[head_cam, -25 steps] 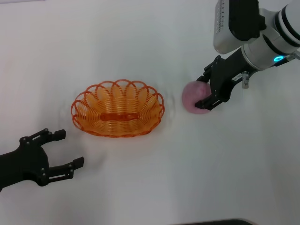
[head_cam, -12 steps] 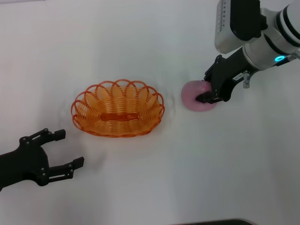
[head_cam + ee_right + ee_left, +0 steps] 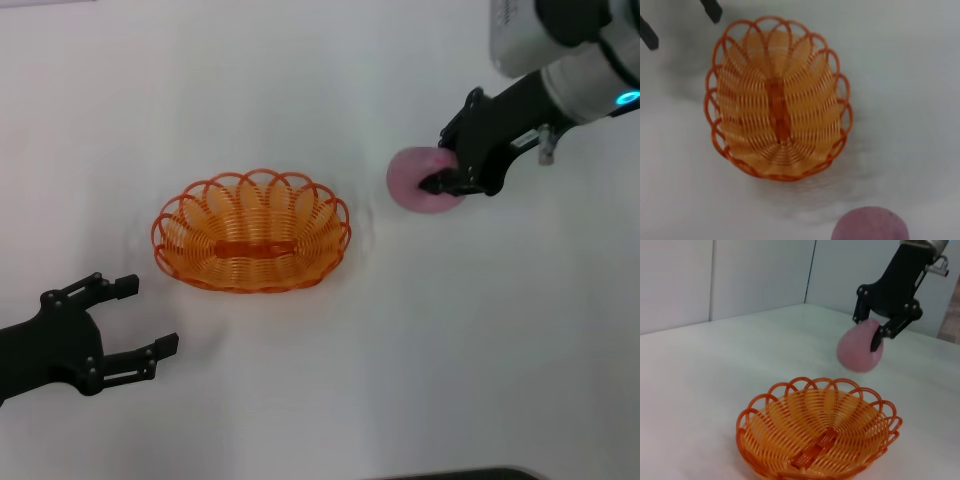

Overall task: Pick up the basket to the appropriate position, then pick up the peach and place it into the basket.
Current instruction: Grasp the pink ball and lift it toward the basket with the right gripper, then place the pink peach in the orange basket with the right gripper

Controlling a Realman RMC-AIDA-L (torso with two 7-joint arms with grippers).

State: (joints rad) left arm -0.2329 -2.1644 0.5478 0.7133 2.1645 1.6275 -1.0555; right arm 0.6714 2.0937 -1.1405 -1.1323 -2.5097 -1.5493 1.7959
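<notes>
Right tool point(image 3: 437, 184): clenched on the peach, its dark fingers pressing the fruit from both sides; it sits toward the robot's right, far side of the tabletop. In the left wrist view the same tool point(image 3: 875, 332) hangs from above with the fruit between its fingers.
Peach point(image 3: 417, 180): round, matte pink, held in the right tool to the right of the basket and apart from it. In the left wrist view the peach point(image 3: 859, 347) shows above the white surface, beyond the basket's far rim. In the right wrist view only its upper part point(image 3: 870, 224) shows at the picture's edge.
Basket point(image 3: 252, 231): oval, orange wire loops with a scalloped rim, resting upright on the tabletop near the middle, with a flat orange strip along its bottom. Nothing lies inside it in any view point(image 3: 817, 435) point(image 3: 777, 97).
Left tool point(image 3: 122, 323): released, its black fingers spread wide, low over the tabletop on the robot's near left, apart from the basket and touching nothing.
Tabletop point(image 3: 330, 380): plain white, carrying the basket.
</notes>
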